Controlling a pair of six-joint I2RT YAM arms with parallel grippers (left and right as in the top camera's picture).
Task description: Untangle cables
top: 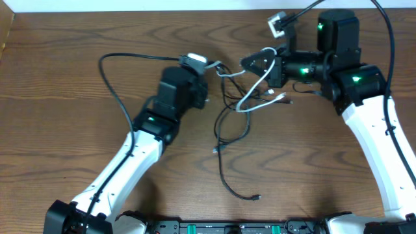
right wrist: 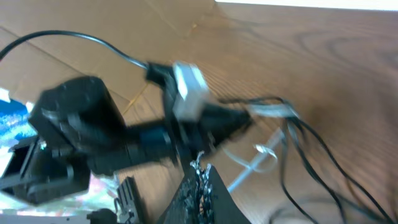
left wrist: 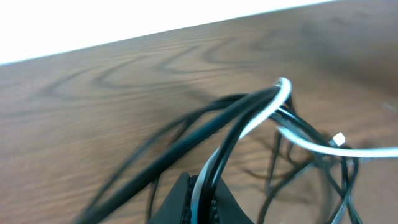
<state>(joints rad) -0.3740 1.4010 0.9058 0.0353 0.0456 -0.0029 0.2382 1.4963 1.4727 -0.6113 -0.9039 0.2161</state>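
Observation:
The cables (top: 242,97) lie knotted mid-table between the two arms, thin black cords with one white one. A black cord end (top: 257,197) trails toward the front edge. My left gripper (top: 210,67) sits at the tangle's left side. In the left wrist view it (left wrist: 200,191) is shut on the white cable (left wrist: 273,102) and a black strand, which rise taut from the jaws. My right gripper (top: 249,64) faces it from the right. In the right wrist view it (right wrist: 200,174) is shut, with nothing clearly pinched at the tips.
The left arm's own thick black cable (top: 110,71) loops over the table at the far left. A small white camera sits on the right arm at the back. The table's back edge (left wrist: 186,28) runs close behind the tangle.

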